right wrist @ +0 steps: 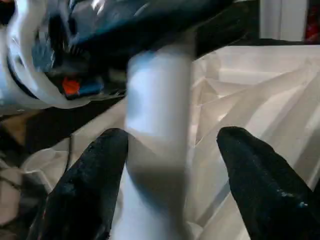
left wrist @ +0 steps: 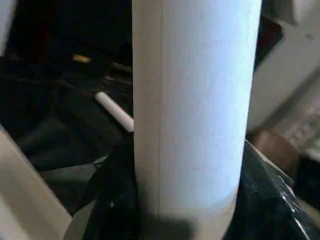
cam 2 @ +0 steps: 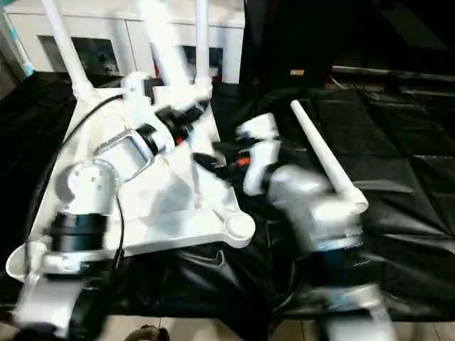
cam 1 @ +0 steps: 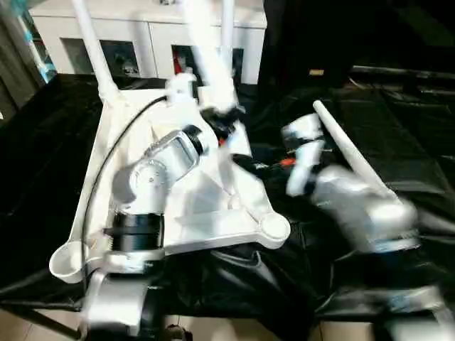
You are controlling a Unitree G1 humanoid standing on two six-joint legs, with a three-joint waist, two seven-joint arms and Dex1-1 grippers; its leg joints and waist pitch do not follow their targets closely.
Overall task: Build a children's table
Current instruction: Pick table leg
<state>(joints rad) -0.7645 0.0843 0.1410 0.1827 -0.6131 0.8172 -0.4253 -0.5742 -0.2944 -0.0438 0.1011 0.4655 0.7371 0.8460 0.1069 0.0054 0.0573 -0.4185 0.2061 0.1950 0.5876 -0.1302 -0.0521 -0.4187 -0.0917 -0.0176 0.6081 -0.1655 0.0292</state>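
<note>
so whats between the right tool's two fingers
A white leg stands in the gap between the right tool's black fingers, nearer one finger, with the ribbed tabletop behind it, as seen in the right wrist view.

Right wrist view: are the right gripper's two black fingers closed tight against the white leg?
No. The fingers stand apart on either side of the white leg, with a clear gap showing beside one of them.

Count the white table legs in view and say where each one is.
4. One stands in the tabletop's far left socket, one at the far right corner, one is held by the left gripper, one lies on the black cloth. None seem hidden.
</note>
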